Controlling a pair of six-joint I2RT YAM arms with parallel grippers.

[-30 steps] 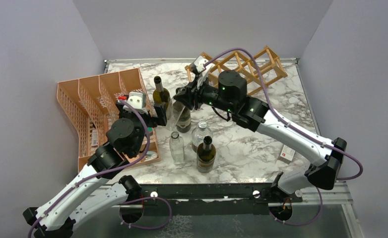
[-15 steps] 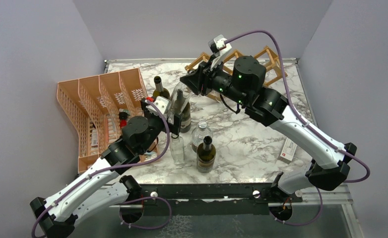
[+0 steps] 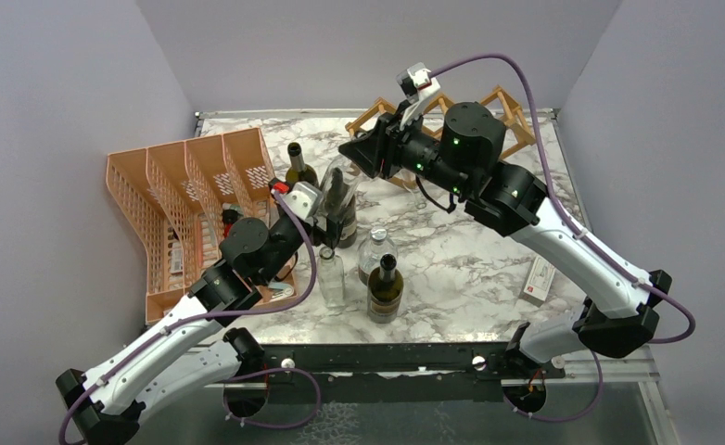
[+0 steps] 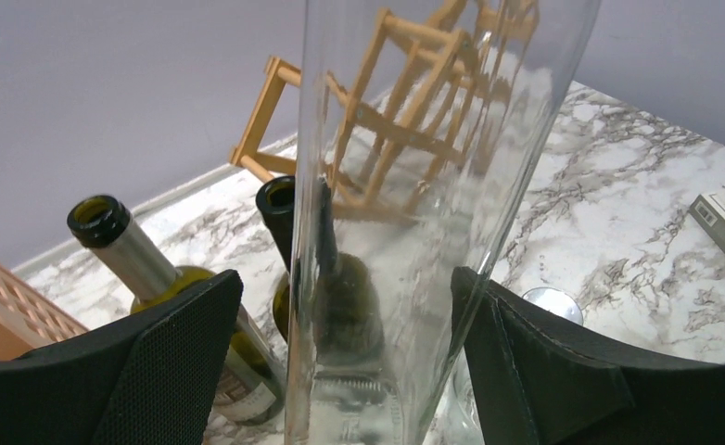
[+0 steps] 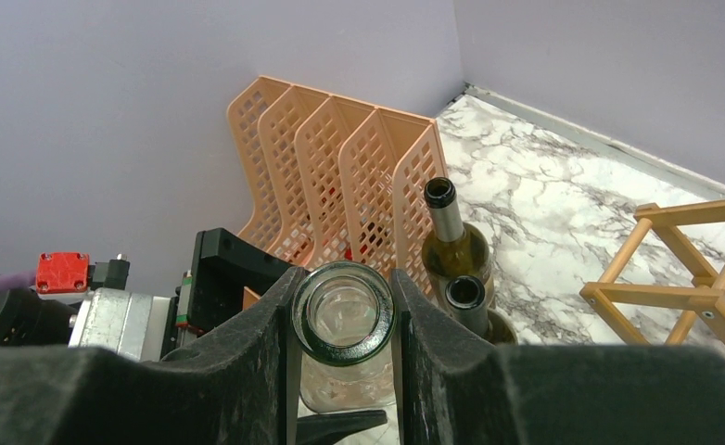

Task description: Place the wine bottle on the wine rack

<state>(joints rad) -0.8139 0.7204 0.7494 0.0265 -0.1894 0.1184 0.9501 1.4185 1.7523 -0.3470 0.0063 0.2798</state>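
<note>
The clear glass wine bottle (image 3: pixel 333 190) hangs tilted above the table, its mouth (image 5: pixel 343 311) pinched at the neck by my right gripper (image 5: pixel 343 320), which is shut on it. My left gripper (image 4: pixel 345 278) brackets the bottle's lower body (image 4: pixel 414 185). Its right pad (image 4: pixel 526 362) touches the glass, while the left pad (image 4: pixel 173 362) stands a little off it, so the jaws are open. The wine rack (image 3: pixel 512 116), a light wood lattice, stands at the back right of the table, partly hidden behind my right arm and also visible as slats (image 4: pixel 266 102) past the bottle.
An orange mesh organizer (image 3: pixel 183 185) stands at the left. A green bottle (image 3: pixel 298 167) and a dark bottle (image 3: pixel 345 221) stand just behind the held bottle. Two small clear bottles (image 3: pixel 331 273) (image 3: pixel 375 246) and another green bottle (image 3: pixel 386 287) stand nearer. A small box (image 3: pixel 538 278) lies at the right.
My left arm swung from the organizer to the clear bottle and its jaws have narrowed around the body. My right gripper lifted the neck higher and slightly back.
</note>
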